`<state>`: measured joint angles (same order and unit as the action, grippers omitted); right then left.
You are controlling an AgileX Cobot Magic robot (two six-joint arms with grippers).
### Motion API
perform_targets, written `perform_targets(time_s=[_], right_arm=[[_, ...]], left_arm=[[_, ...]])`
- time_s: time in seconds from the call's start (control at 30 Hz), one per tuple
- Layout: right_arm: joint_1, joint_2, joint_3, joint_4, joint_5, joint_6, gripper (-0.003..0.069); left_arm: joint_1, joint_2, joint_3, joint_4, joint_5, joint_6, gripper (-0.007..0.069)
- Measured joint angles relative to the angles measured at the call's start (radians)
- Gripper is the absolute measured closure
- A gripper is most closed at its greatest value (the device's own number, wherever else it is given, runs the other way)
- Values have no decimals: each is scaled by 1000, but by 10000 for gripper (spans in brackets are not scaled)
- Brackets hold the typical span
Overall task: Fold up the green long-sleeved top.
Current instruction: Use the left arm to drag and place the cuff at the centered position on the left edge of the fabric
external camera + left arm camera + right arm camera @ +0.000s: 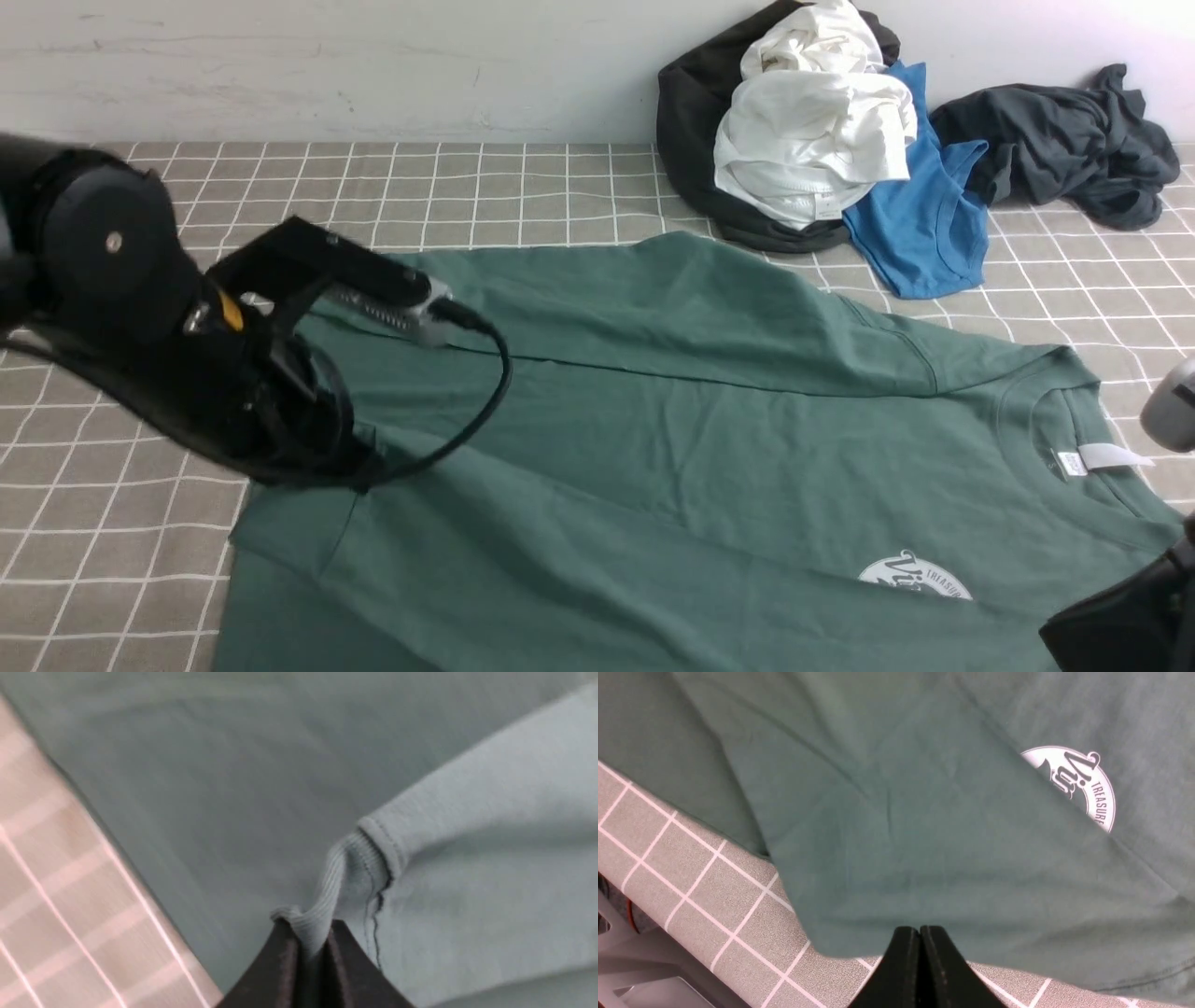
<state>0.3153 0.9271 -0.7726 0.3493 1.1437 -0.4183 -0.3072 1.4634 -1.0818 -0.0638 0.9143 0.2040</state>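
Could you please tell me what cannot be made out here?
Front view: left gripper, jaws hidden behind its own wrist.
Front view: right gripper, cut off by the frame's corner.
Right wrist view: chest logo, half under a fold of the green long-sleeved top.
Right wrist view: whether its jaws pinch cloth.

Pale grey wall (327, 65), scuffed, behind table. Tablecloth (523, 187): grey-taupe, white grid lines. Light even, shadows soft.
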Motion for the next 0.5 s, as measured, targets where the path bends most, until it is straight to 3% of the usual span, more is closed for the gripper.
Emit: perform_targets(time_s=[0.37,0.5], right_arm=[[0,0,0,-44,-1,0,673],[0,0,0,-64,-21,0,673]], left_arm=[[65,352,-264,29,6,49,581],[65,457,-338,79,4,27,458]])
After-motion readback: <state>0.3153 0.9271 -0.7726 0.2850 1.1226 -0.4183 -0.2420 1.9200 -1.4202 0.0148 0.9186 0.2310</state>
